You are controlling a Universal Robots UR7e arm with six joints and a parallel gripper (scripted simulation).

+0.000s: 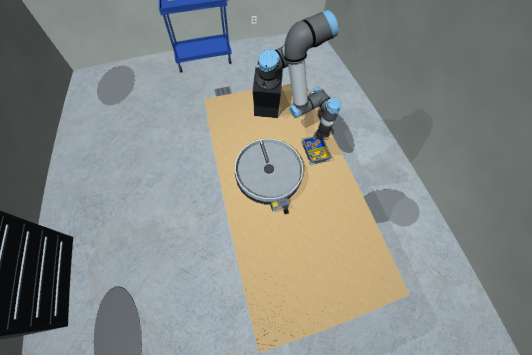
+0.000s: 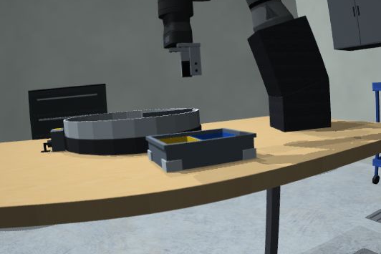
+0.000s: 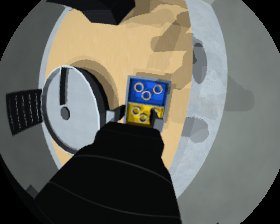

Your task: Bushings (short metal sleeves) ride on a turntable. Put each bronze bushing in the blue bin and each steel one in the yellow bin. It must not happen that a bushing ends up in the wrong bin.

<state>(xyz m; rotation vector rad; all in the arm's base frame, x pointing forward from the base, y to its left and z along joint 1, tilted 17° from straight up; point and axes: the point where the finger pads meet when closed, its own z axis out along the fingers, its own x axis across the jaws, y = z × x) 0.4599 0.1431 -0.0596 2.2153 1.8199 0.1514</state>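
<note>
The grey turntable [image 1: 250,177] [image 2: 114,130] [image 3: 82,127] shows no bushings on its visible surface in the top view and the wrist view. Three bronze bushings, including one [image 3: 139,83] at the upper left, lie in the blue bin [image 1: 306,141] [image 2: 215,135] [image 3: 161,100]. The yellow bin [image 2: 177,141] [image 3: 149,107] adjoins it and holds at least two steel bushings, one of them [image 3: 143,122] near the middle; a finger hides part of this bin in the wrist view. My gripper [image 2: 190,72] [image 3: 137,112] is open and empty, high above the table by the bins.
A dark bar [image 1: 264,151] [image 3: 63,87] lies across the turntable from hub to rim. A small box with a yellow top [image 1: 280,204] [image 2: 57,139] stands at the turntable's edge. The bin tray's raised rim [image 2: 211,141] is close to the turntable. The black robot pedestal [image 1: 267,100] [image 2: 304,104] stands behind.
</note>
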